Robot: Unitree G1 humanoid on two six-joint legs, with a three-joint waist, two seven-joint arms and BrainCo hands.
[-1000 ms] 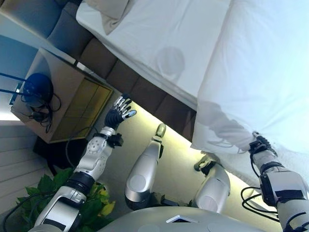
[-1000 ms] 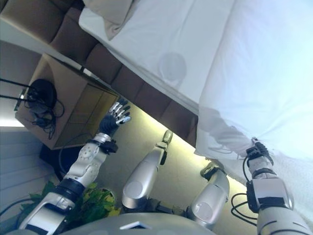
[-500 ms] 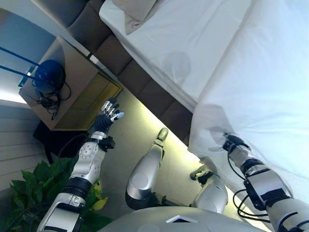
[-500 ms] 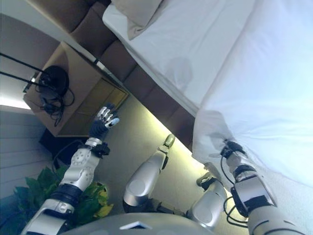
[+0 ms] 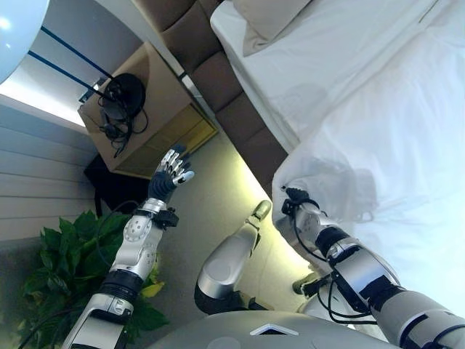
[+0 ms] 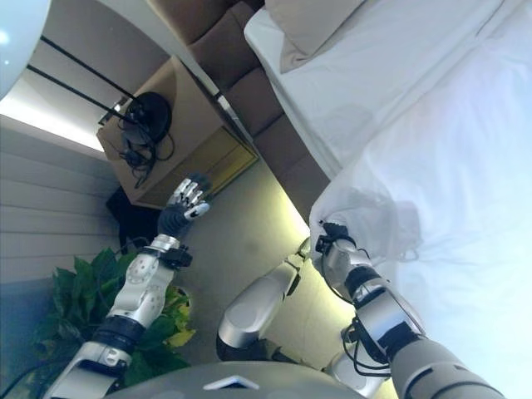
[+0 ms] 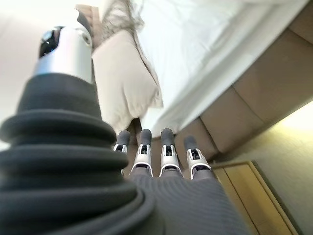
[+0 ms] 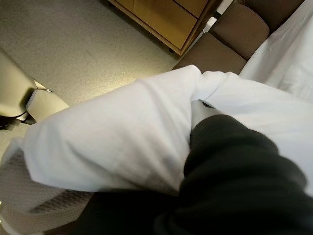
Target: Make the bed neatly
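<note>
A white duvet (image 5: 392,145) covers the near part of the bed, and its corner hangs over the bed's side. Beyond it lie the bare white sheet (image 5: 341,51) and a beige pillow (image 5: 269,18) at the head end. My right hand (image 5: 296,209) is at the duvet's hanging corner. In the right wrist view the duvet (image 8: 112,137) is draped over that hand (image 8: 230,161) and hides its fingers. My left hand (image 5: 171,173) is open with straight fingers (image 7: 166,155), raised in the air above the floor and away from the bed.
The bed's brown padded base (image 5: 243,116) runs along the floor. A wooden nightstand (image 5: 163,109) with a black headset and cables (image 5: 120,94) stands beside the head end. A green plant (image 5: 62,262) stands at the left. Carpet lies between me and the bed.
The whole view has shifted. My right hand has moved along the duvet's hanging edge to its corner, towards the head end. My left hand stays raised and open.
</note>
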